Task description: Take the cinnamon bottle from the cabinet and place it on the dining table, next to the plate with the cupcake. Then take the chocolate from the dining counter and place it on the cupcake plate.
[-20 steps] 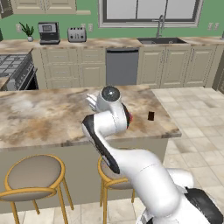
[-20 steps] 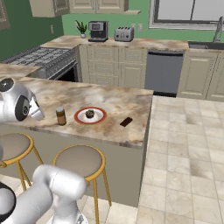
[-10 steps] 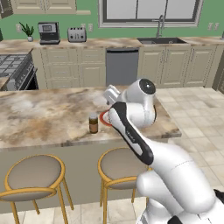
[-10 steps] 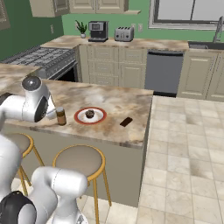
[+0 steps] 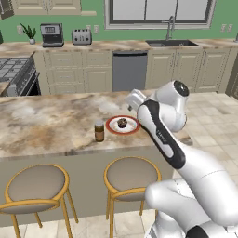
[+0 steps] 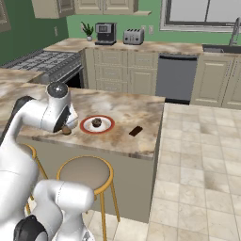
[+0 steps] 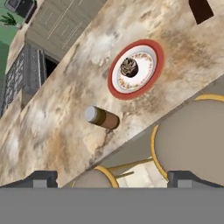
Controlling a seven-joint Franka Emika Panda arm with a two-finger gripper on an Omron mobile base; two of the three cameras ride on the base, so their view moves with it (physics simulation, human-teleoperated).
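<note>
The cinnamon bottle (image 5: 99, 130), brown with a pale cap, stands upright on the marble counter (image 5: 46, 121) just left of the red-rimmed plate (image 5: 111, 128) holding the cupcake (image 5: 122, 122). In the hand view the bottle (image 7: 101, 117) lies below the plate (image 7: 114, 87) and cupcake (image 7: 129, 66), with the dark chocolate (image 7: 201, 9) at the top right edge. From the right base the chocolate (image 6: 136, 131) lies right of the plate (image 6: 84, 126); my arm half hides the bottle (image 6: 66, 131). My gripper (image 7: 113, 178) hangs open and empty above the counter's front edge.
Two round stools (image 5: 132, 173) (image 5: 35, 185) stand under the counter's front edge, below the hand. A stove (image 6: 44, 61) is at the left, and the back wall holds a dishwasher (image 5: 129, 70), sink (image 5: 171, 42), toaster and coffee machine. Tiled floor (image 6: 202, 179) opens to the right.
My arm has swung right along the counter, off the bottle and past the plate. The bottle now stands uncovered beside the plate. The gripper has stayed open.
</note>
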